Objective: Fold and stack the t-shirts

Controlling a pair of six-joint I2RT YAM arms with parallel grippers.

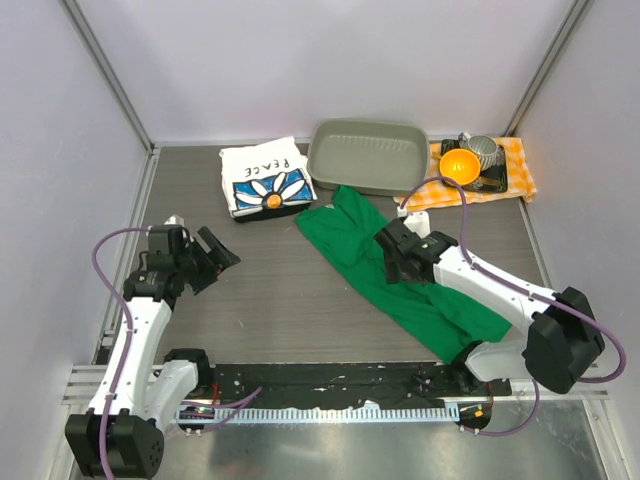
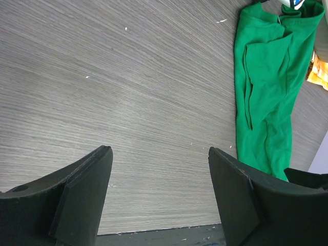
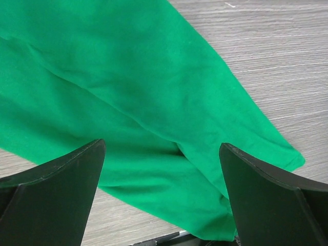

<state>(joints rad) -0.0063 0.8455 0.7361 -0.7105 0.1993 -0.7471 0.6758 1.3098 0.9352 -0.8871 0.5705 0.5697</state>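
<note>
A bright green t-shirt [image 1: 372, 258] lies as a long rumpled band, running diagonally from the table's middle back toward the right arm's base. My right gripper [image 1: 393, 256] hovers over its middle, open; the green cloth [image 3: 128, 92] fills the space under the spread jaws with nothing pinched. A folded white t-shirt [image 1: 265, 178] printed PEACE with a daisy on blue rests at the back left. My left gripper [image 1: 215, 262] is open above bare table at the left, well apart from the green t-shirt [image 2: 266, 92], which shows at the right of its view.
A grey tray [image 1: 367, 158] stands at the back centre, touching the green shirt's far end. To its right an orange-and-white checked cloth [image 1: 515, 170] carries an orange bowl [image 1: 459, 166] and a metal cup [image 1: 483, 151]. Wood-grain tabletop [image 1: 270, 300] lies between the arms.
</note>
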